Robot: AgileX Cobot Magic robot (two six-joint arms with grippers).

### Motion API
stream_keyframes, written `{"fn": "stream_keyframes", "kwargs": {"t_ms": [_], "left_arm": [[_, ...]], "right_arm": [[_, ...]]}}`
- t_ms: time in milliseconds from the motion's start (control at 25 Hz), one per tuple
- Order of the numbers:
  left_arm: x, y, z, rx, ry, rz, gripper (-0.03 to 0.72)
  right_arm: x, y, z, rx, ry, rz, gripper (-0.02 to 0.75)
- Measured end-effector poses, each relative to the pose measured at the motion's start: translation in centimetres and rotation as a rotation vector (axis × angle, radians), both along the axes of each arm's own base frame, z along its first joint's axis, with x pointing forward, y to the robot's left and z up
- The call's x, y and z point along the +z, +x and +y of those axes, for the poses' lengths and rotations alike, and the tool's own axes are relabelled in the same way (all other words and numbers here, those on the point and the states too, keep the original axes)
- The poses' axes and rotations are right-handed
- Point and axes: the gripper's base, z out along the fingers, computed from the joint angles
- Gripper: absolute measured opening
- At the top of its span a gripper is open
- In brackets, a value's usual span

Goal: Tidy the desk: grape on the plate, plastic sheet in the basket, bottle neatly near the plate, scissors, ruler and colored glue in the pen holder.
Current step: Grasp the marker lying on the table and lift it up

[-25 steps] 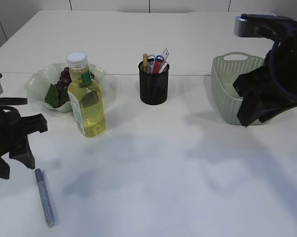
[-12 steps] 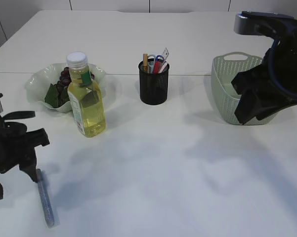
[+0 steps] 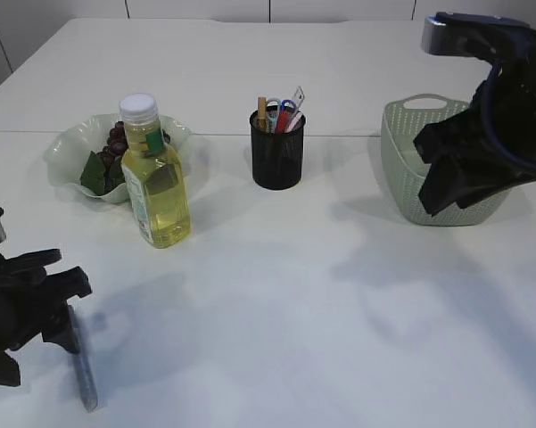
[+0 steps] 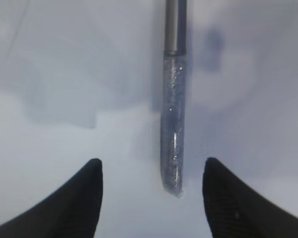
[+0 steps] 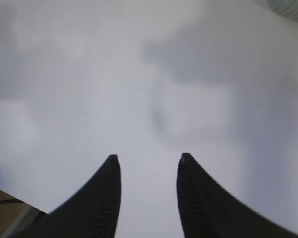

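Item: colored glue (image 4: 172, 119), a glittery tube with a grey cap. It lay flat on the surface (image 3: 321, 303) at the lower left of the exterior frame, its long axis running nearly toward and away from the camera, slightly slanted. In the left wrist view it ran straight up the frame, its near tip ending between my two fingertips and a little ahead of them, somewhat right of centre.

Left gripper (image 4: 151, 173): released, jaws spread wide, gripping nothing, low over the near end of the glue, not touching it. I judged this the nearer arm by far; a short advance along the tube's axis would put the jaws astride it, closing across its width.

Right gripper (image 5: 148, 161): parted, empty, facing bare surface; in the exterior view it hung at the upper right in front of the basket (image 3: 410, 134), well apart from the glue.

Destination: pen holder (image 3: 277, 147), upper centre, already holding the scissors and other items. Bottle (image 3: 155, 178) stood beside the plate (image 3: 71, 147), which held the grape.
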Motion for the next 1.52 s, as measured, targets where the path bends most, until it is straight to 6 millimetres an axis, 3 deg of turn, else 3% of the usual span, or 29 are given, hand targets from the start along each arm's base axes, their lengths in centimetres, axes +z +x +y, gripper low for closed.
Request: {"fn": "stream_keyframes", "kwargs": {"t_ms": [360,720,1520], "left_arm": [[-2.2,0.2,-0.5,0.018,-0.013,0.091,0.440],[-3.0,0.9,-1.9,-0.035,-0.010,0.108,0.435],[-4.9,1.2,-2.1,-0.024,0.006,0.154,0.382]], "right_arm": [[0.0,0.1,0.0,-0.003,0.005,-0.012,0.314],[0.1,0.1,0.0,-0.003,0.007,-0.013,0.314],[0.1,0.0,0.0,-0.001,0.006,-0.010,0.314]]}}
